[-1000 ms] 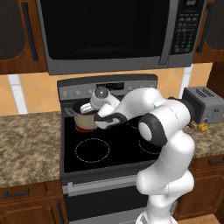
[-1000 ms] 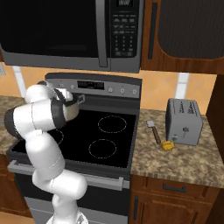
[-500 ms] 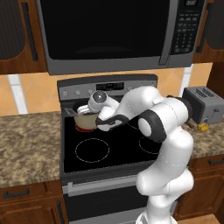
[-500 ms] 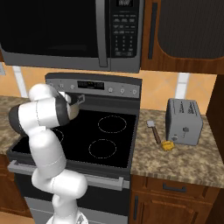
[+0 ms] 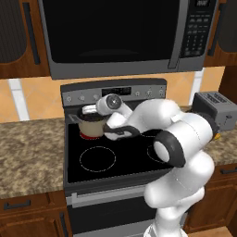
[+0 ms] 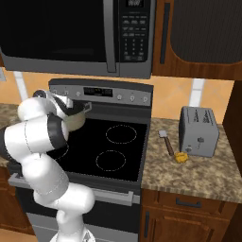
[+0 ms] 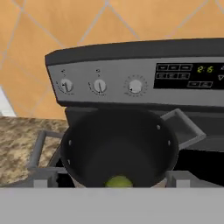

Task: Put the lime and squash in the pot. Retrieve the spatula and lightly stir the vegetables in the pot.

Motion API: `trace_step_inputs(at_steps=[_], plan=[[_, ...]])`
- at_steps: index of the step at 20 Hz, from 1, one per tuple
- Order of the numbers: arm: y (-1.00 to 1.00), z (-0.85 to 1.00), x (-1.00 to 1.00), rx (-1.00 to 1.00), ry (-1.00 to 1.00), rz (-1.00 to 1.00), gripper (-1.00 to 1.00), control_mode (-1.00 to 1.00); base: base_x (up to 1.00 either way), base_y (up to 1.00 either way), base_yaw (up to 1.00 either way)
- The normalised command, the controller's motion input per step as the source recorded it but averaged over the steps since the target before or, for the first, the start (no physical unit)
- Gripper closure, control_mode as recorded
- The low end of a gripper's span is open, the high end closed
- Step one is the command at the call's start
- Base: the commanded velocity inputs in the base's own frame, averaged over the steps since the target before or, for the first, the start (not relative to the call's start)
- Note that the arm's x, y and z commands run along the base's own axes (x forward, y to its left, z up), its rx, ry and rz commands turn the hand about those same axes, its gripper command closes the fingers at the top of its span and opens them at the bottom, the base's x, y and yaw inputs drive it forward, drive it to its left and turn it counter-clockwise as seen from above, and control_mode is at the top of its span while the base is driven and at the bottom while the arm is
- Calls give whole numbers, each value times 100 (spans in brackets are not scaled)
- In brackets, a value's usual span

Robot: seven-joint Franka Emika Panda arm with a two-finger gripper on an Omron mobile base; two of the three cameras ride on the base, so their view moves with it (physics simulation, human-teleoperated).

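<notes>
Resting on the dark floor of the pot (image 7: 119, 148), the lime (image 7: 119, 181) lies at its near wall. The pot stands on the stove's (image 6: 118, 156) rear left burner, below the control knobs. Above it, the pincer (image 5: 88, 111) hangs with jaws spread wide, holding nothing. On the right-hand surface (image 6: 198, 172), the spatula (image 6: 166, 141) and squash (image 6: 182, 157) lie just beside the toaster (image 6: 198, 131).

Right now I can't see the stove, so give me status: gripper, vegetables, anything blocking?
Gripper open over pot. Lime in pot. Squash on counter by toaster, spatula beside it. Nothing blocking.
</notes>
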Motion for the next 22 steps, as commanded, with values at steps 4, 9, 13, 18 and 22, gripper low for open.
trace_step_inputs(at_steps=[4, 9, 13, 18, 22], plan=[[-54, 34, -98, 0, 2, 0, -100, -100, 0, 0, 0], [-87, 0, -100, -6, 10, 0, -100, -100, 0, 0, 0], [-100, 0, -71, -10, 28, -1, -100, -100, 0, 0, 0], [-100, 9, -8, -28, 27, -11, -100, -100, 0, 0, 0], [-100, 20, 12, -32, 30, -27, -100, -100, 0, 0, 0]])
